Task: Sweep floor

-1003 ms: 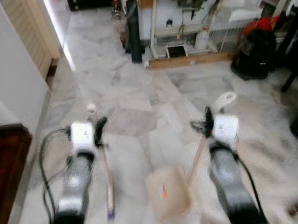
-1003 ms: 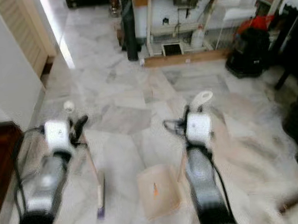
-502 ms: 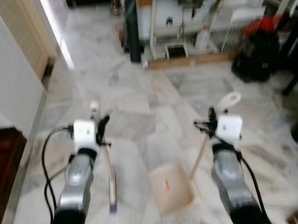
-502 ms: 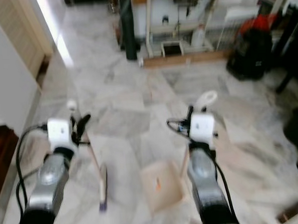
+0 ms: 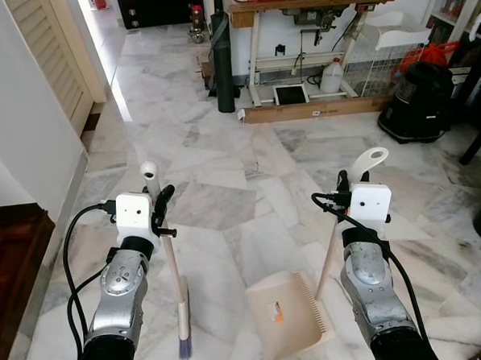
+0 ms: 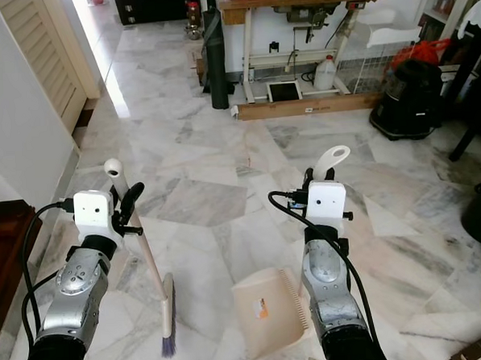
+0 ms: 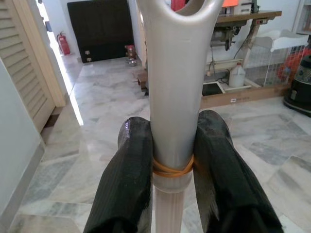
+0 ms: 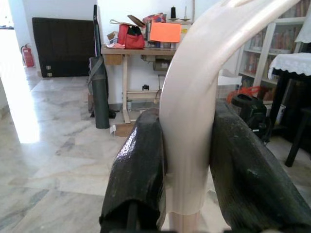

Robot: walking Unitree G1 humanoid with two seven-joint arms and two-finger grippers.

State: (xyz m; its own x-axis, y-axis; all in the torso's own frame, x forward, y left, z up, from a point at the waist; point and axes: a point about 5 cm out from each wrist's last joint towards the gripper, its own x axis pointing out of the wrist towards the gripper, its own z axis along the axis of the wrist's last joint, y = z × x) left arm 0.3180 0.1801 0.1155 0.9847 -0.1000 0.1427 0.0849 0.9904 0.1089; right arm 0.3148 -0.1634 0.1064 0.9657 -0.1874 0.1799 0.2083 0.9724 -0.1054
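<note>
We hold a tool in each arm over the marble floor (image 5: 225,189). Our left gripper (image 5: 161,207) has its two black fingers (image 7: 127,189) closed tight on the upper handle of the hand broom (image 5: 181,312), just below its looped white grip; in the left wrist view the handle sits squarely between the jaws, both pads pressed against it where an orange rubber band (image 7: 171,168) circles the shaft. The broom slants down and slightly right from the gripper, its purple-tipped bristles meeting the floor near us, left of centre.

Our right gripper (image 5: 341,197) is likewise clamped shut on the handle of the dustpan (image 5: 286,315), just under its curved white hanging loop; the right wrist view shows the pale handle filling the gap between both fingers (image 8: 138,174). The wooden shaft runs down and left to the beige pan, which rests flat on the floor near us, just right of the broom head but apart from it.

Far ahead stand a wooden sewing table (image 5: 304,3), a rolled dark mat (image 5: 222,60) to its left and a black vacuum cleaner (image 5: 418,98) at far right
</note>
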